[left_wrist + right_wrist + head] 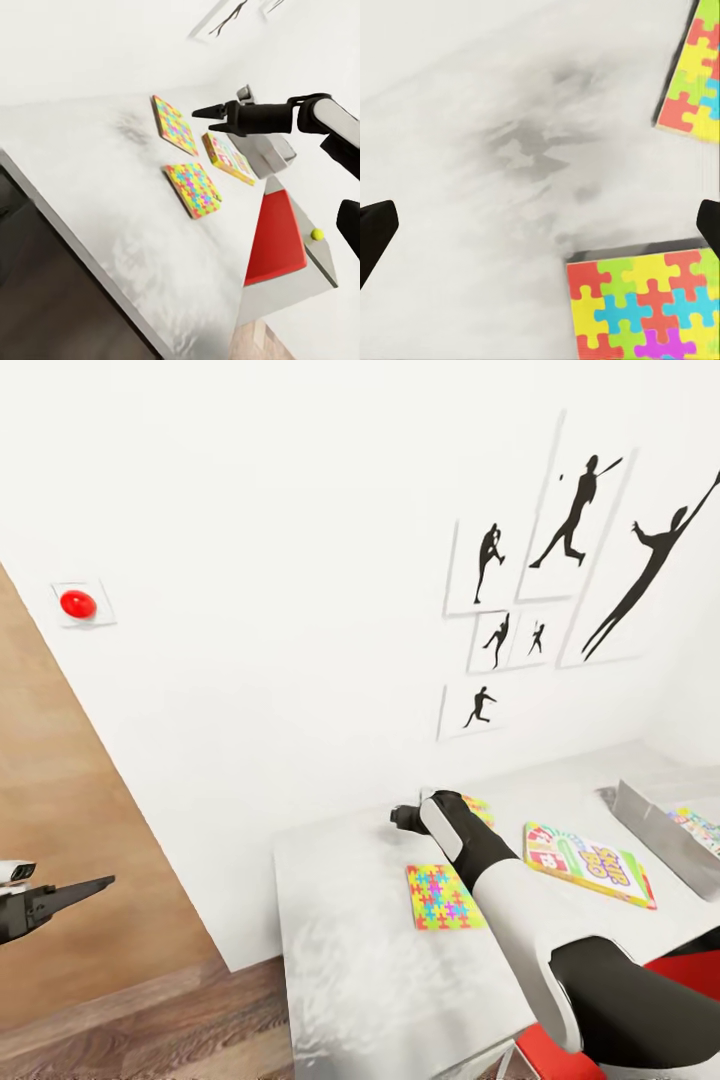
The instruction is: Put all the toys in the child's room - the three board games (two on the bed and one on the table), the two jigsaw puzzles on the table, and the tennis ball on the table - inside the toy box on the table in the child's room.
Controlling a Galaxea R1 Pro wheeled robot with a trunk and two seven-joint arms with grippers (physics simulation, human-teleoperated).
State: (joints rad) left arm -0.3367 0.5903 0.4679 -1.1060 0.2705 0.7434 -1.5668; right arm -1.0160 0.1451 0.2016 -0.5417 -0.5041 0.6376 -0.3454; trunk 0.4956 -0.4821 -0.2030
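You face a white wall over the white table (350, 960). The grey toy box (660, 830) sits at the table's far right end, the Skip-Bo game (590, 863) just beside it. Two jigsaw puzzles (443, 897) lie flat under your right pincer (201, 118), spread wide. The tennis ball (318, 234) rests well apart. Your left pincer (95, 884): open and empty.

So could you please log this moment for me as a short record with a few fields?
right hand: above the white table, between the two jigsaw puzzles, fingers apart, holding nothing
left hand: off the table's side, over the wood floor, looks open and empty
near jigsaw puzzle: flat on the table
far jigsaw puzzle: flat, partly behind the right arm in the head view
Skip-Bo game: flat on the table
toy box: at the table's right end
tennis ball
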